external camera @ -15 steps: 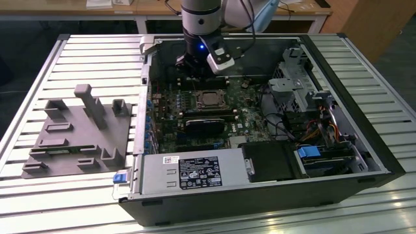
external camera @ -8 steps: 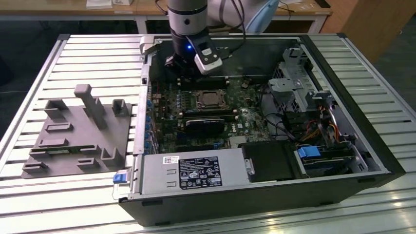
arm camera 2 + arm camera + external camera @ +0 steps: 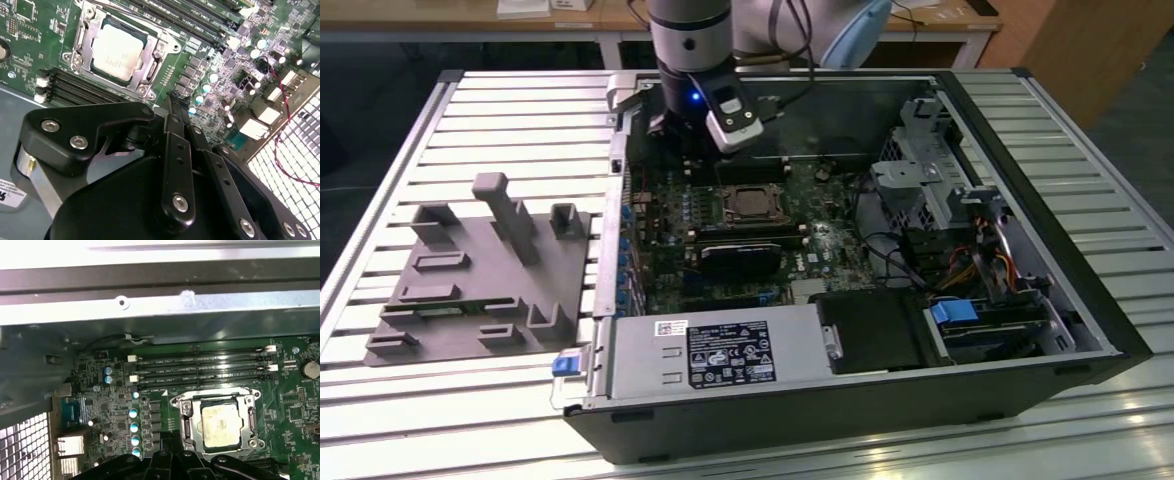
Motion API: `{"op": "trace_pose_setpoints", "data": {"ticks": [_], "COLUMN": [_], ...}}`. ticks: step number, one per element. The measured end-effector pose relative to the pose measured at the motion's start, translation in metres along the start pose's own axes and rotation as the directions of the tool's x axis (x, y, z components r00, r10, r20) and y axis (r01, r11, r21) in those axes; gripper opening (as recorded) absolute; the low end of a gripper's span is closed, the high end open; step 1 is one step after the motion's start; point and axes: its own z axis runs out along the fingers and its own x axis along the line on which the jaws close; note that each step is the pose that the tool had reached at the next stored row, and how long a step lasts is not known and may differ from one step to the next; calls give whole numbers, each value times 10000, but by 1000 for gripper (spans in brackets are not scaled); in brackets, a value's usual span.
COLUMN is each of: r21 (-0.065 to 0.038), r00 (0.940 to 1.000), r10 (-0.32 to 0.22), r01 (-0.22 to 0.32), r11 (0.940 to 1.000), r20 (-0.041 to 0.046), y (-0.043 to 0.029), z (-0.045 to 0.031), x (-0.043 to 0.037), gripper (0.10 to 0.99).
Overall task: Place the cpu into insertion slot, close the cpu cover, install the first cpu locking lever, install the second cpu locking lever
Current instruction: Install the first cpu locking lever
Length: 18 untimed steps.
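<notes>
Exterior view: open computer case (image 3: 1101, 325) lies on a slatted metal table (image 3: 494, 110). A grey moulded fixture (image 3: 480, 270) sits on the table at the exterior view's left, apart from the case. The arm (image 3: 687, 45) hangs over the far edge of the motherboard (image 3: 834, 245), beyond the socket area. The power supply (image 3: 707, 355) fills the near end of the case.

Second wrist view: gripper (image 3: 176, 96) is over the board just beside the socket, not touching it. Its black fingers (image 3: 175, 125) are drawn together with nothing between them.

Both wrist views: the cpu (image 3: 117, 52) lies flat in the insertion slot (image 3: 150, 75), silvery top up and smeared with pale residue. The cpu cover (image 3: 82, 37) lies down flat around the chip, which shows through its square cut-out. A wire locking lever (image 3: 165, 37) runs along one side of the frame. Cannot tell whether it is hooked.

First wrist view: black memory slots (image 3: 205, 367) run beside the socket, and a row of capacitors (image 3: 133, 427) stands on its other flank, nearer the gripper.
</notes>
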Motion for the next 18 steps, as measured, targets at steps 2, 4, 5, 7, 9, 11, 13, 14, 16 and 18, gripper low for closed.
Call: {"op": "trace_pose_setpoints", "data": {"ticks": [2,4,5,7,9,11,13,14,16,18], "r21": [-107,-253,-365,-609,-811,-1014,-1213,-1310,-1566,-1820], "r00": [10000,10000,10000,10000,10000,10000,9999,9999,9999,9998], "r10": [7,15,22,41,56,69,83,89,106,121], "r01": [-7,-15,-22,-42,-58,-74,-90,-98,-121,-142], "r11": [9999,9997,9993,9981,9967,9948,9926,9913,9876,9832], "r20": [5,6,2,-13,-28,-45,-65,-75,-100,-125], "y": [-1,-2,-3,-4,-5,-6,-7,-7,-8,-8], "z": [-6,-10,-11,-11,-12,-13,-14,-14,-14,-14], "x": [13,29,35,47,61,73,82,86,91,93], "gripper": [102,102,102,102,102,102,102,102,102,102]}}
